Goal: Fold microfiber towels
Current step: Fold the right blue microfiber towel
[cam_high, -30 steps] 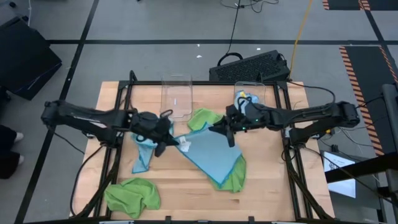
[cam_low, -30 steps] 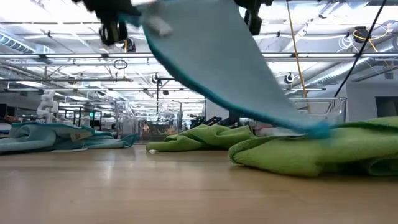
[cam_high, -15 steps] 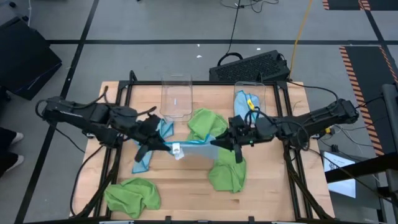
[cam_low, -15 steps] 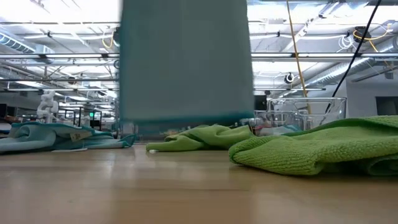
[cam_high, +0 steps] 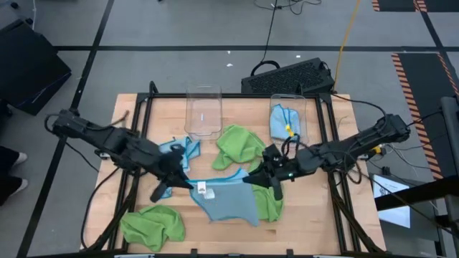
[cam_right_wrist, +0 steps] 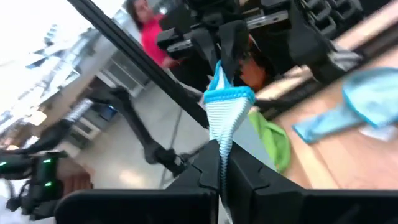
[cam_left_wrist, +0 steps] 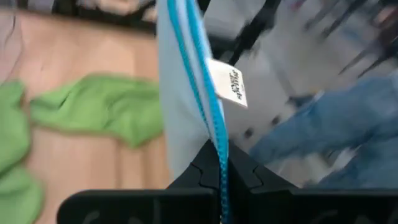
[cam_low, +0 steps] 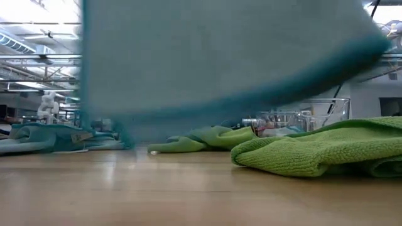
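- In the low view, a light blue towel (cam_low: 220, 56) hangs close to the lens, blurred; its top and both upper corners are cut off by the frame, and it hides most of the room behind.
- That view shows neither gripper.
- A green towel (cam_low: 326, 147) at the right runs past the frame edge.
- In the left wrist view, the towel's white tag (cam_left_wrist: 229, 82) carries print too blurred to read, and the background is smeared.
- In the right wrist view, a person in red (cam_right_wrist: 152, 37) is blurred and partly hidden behind dark bars.
- From above, the right clear bin (cam_high: 305, 107) holds a light blue towel.
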